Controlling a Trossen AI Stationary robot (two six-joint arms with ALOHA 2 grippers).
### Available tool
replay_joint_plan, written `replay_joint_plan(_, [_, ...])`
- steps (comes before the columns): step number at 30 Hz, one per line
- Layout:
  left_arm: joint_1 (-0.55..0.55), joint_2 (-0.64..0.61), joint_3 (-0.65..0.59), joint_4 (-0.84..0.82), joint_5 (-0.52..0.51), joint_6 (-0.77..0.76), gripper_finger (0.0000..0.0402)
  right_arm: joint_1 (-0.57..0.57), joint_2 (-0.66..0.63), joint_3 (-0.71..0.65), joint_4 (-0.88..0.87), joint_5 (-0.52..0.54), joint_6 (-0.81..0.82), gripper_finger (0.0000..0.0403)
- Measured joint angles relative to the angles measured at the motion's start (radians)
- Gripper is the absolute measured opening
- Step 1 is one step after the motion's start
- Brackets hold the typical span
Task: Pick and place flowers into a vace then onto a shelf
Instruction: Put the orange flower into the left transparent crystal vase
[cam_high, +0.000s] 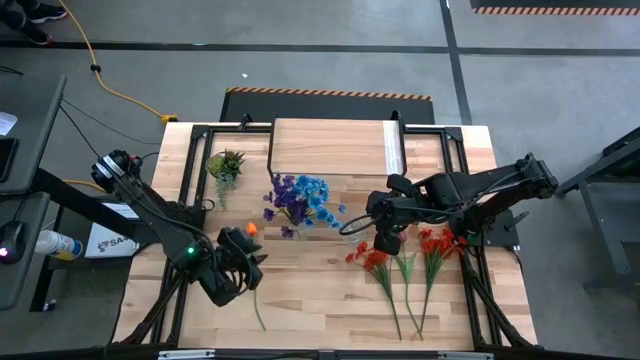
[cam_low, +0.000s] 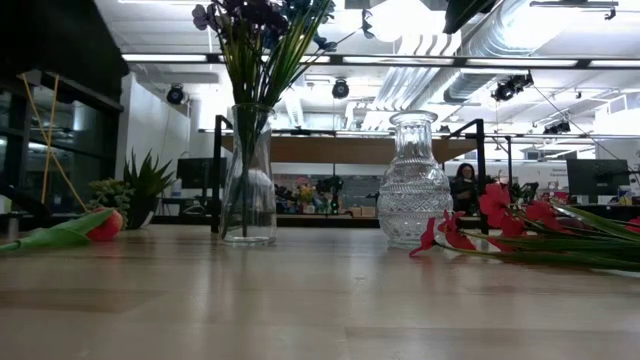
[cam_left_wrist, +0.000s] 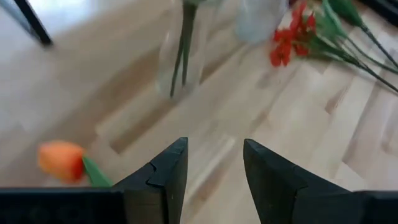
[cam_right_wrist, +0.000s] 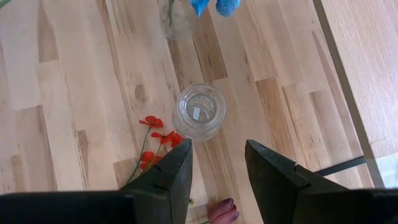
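Right gripper (cam_right_wrist: 217, 171) open above empty vase (cam_right_wrist: 199, 111), barely seen low

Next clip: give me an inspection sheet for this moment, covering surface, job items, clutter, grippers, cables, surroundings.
Surface: wooden table, bare in front.
Job's things: blue and purple flowers stand in a clear vase; second glass vase empty; red flowers and orange flower lie flat; shelf bare.
Clutter: small green plant.
Grippers: left gripper open over the orange flower's stem, right gripper open above the empty vase, both holding nothing.
Cables: yellow cable on floor.
Surroundings: seated person behind.
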Motion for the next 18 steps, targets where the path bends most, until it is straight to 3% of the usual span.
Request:
replay_joint_plan(9, [0.0,0.0,0.0,0.001,0.152,-0.15,0.0189,0.0,0.0,0.0,0.0,0.0,-0.002,0.0139])
replay_joint_plan(18, [0.0,0.0,0.0,0.003,0.251,-0.188,0.0188,0.0,0.0,0.0,0.0,0.0,-0.002,0.0139])
